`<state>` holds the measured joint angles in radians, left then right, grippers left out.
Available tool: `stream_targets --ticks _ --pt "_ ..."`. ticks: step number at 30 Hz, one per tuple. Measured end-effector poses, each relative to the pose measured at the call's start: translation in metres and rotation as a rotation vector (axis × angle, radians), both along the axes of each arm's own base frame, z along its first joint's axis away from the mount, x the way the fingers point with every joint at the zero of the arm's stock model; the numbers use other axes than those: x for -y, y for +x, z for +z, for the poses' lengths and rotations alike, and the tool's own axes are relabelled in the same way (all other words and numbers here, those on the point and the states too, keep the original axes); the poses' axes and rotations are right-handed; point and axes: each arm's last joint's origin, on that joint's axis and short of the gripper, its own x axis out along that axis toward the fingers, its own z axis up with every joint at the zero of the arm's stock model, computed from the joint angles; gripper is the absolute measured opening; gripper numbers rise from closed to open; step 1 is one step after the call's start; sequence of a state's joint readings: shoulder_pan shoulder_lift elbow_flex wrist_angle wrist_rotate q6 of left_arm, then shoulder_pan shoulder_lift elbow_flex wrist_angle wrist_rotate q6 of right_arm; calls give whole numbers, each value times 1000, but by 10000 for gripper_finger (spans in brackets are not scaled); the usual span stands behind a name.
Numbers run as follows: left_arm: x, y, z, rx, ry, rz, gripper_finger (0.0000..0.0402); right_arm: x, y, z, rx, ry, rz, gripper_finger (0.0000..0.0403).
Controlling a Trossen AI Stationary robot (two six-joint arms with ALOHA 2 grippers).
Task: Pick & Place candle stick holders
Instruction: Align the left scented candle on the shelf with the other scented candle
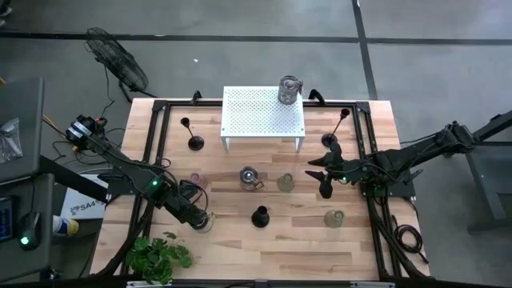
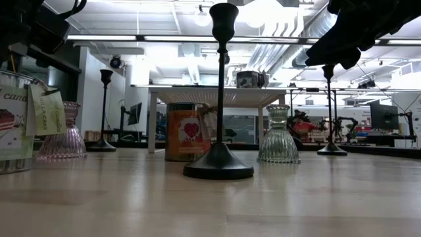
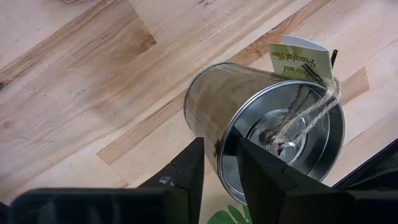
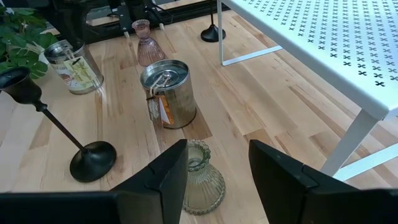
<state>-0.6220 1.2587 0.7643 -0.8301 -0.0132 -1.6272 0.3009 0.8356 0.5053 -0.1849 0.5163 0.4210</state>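
My left gripper [image 1: 200,219] is at the near left, closing on a metal tin [image 3: 261,118] with twine and a paper tag, which stands on the table in the low view [image 2: 13,125]. My right gripper [image 1: 322,176] is open and empty. It hovers right of a greenish ribbed glass holder [image 4: 202,180], which stands on its base between the fingers' line of sight. Black stemmed holders stand on round bases at the near centre [image 1: 260,216], far left [image 1: 192,138] and far right [image 1: 334,132]. A pink glass holder [image 1: 198,180] and a second greenish one [image 1: 334,218] stand on the table. My left gripper has the tin's top rim [image 3: 219,146] between its two fingers, one finger on the outer wall and one over the top opening. The fingers come nearly straight down from the table's left. The tin's bottom looks to be on the table.
A white perforated stand [image 1: 264,120] at the far centre carries a tin [image 1: 290,90]. Another tin with a red label [image 1: 250,178] stands mid-table. A leafy plant [image 1: 156,256] sits at the near left corner. Black frame rails run along both table sides.
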Motion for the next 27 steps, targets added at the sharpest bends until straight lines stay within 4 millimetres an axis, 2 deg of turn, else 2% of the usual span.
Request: stream_targets --ticks 13,27 --pt "0 -1 0 -6 4 -14 9 -1 0 0 -3 11 19 162" --pt "0 1 4 7 25 -32 1 -1 0 0 -3 10 20 162"
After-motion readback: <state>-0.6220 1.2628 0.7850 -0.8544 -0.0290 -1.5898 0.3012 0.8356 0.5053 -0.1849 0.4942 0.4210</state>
